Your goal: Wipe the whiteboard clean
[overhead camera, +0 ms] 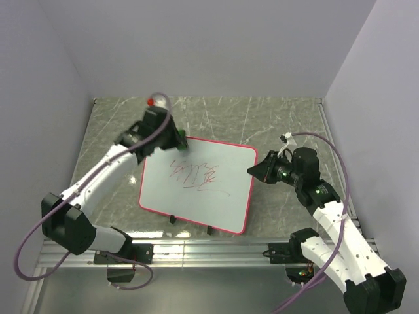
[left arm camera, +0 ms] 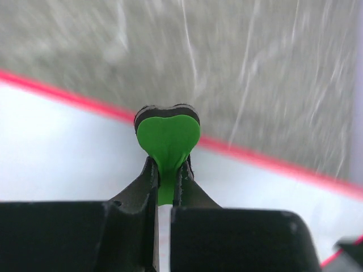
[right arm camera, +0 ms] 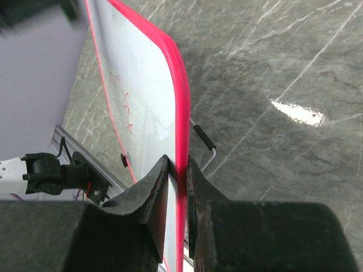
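The whiteboard (overhead camera: 196,185) lies mid-table, white with a red-pink frame and red scribbles at its centre. It also shows in the left wrist view (left arm camera: 68,153) and edge-on in the right wrist view (right arm camera: 142,102). My left gripper (overhead camera: 178,141) is shut on the green eraser (left arm camera: 168,136), held at the board's far left corner, just inside the frame. My right gripper (overhead camera: 256,170) is shut on the board's right edge; the frame (right arm camera: 181,141) sits between the fingers (right arm camera: 156,187).
Two small black clips (overhead camera: 172,219) sit on the board's near edge. A wire stand (right arm camera: 203,137) shows behind the board. A metal rail (overhead camera: 196,252) runs along the table's near edge. White walls enclose the grey marble table (overhead camera: 288,124).
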`<state>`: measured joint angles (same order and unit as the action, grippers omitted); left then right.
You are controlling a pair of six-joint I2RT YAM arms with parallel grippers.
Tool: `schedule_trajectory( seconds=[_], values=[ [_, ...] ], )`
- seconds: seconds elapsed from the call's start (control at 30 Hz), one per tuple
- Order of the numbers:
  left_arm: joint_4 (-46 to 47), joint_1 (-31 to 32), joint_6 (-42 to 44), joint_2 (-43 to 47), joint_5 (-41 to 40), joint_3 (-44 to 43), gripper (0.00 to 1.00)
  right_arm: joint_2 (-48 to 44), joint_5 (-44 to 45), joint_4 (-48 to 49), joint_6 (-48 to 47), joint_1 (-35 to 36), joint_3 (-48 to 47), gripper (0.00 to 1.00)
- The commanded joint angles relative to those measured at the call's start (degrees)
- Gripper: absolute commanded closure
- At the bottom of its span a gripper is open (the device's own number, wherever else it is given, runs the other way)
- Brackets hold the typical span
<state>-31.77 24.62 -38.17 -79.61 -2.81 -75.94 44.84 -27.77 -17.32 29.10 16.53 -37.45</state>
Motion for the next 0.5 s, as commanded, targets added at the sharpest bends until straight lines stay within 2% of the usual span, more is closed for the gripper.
schedule_trajectory(
  seconds=[0.0,0.03,0.2,0.4,0.47],
  values=[
    [5.4,7.96,-0.93,2.44,3.78,7.64,1.0,0.69,4.21,-2.28,-2.65,2.01,-2.01,1.0],
    [5.58,12.77,-2.42,2.62,3.25,8.26,1.0,0.69,4.39,-2.45,-2.82,2.71,-1.92,1.0],
    [8.55,23.78,-5.77,-0.71,1.13,8.8,1.0,1.13,5.09,-3.16,-3.53,4.47,-2.01,1.0],
    [7.08,32.14,-5.68,-9.57,-0.79,2.82,1.0,2.27,5.71,-4.47,-4.49,5.52,-3.41,1.0],
    [6.02,33.03,-6.91,-10.73,-3.33,2.99,1.0,2.62,6.15,-5.0,-4.84,5.53,-4.03,1.0]
  ],
)
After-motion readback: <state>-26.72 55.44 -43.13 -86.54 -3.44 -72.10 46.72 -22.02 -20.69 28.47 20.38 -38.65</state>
